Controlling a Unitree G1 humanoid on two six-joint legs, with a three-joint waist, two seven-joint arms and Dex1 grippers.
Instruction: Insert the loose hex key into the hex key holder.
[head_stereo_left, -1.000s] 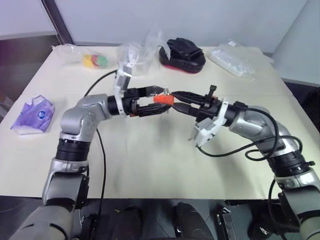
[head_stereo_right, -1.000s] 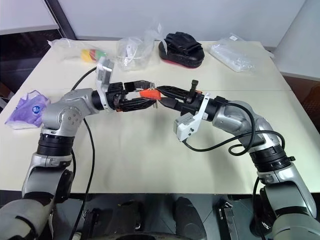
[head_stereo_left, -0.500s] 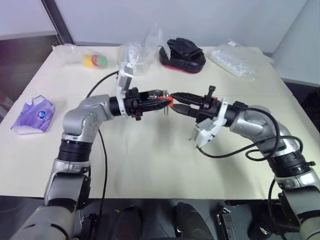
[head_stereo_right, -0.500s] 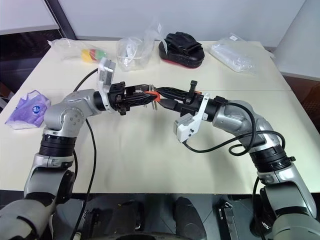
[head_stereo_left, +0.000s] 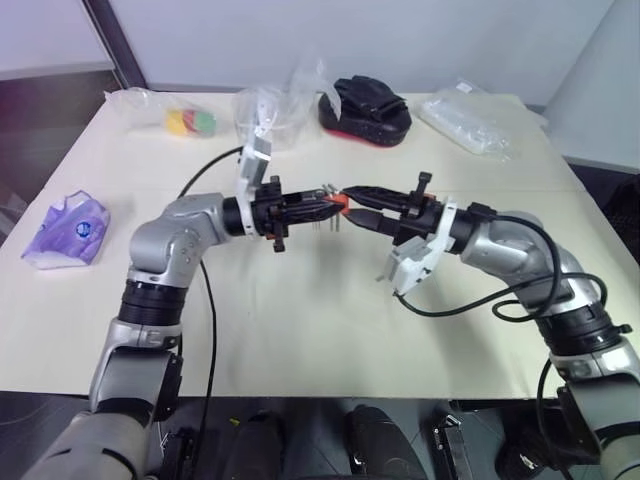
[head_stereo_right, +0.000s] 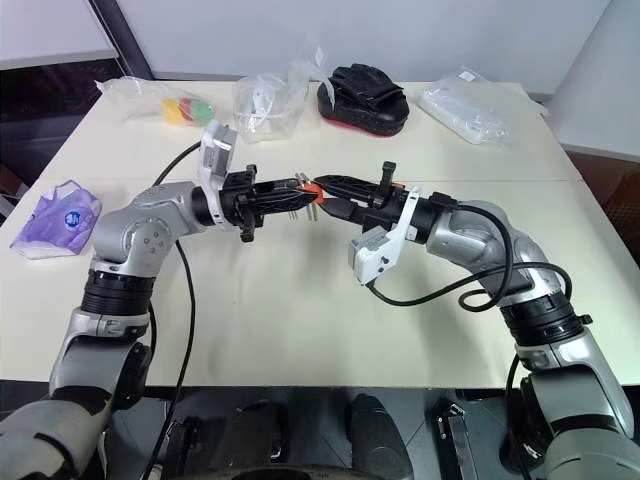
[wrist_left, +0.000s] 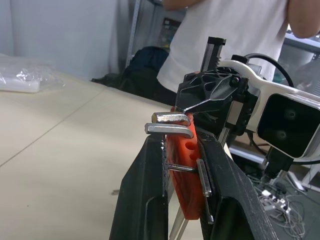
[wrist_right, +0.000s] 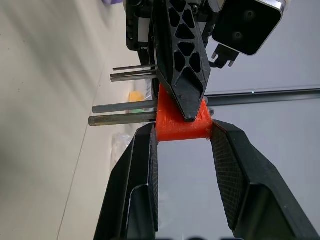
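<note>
So there's this big cream surface with a purple pouch off at its left edge and a black glove plus some clear bags along the far side. Both arms meet in mid-air over the middle, well above it. The right hand is clamped on the hex key holder, and the left hand is squeezed shut on that same holder from the other side, with the keys poking out between its fingers, so honestly I can't tell which one is the loose hex key.
</note>
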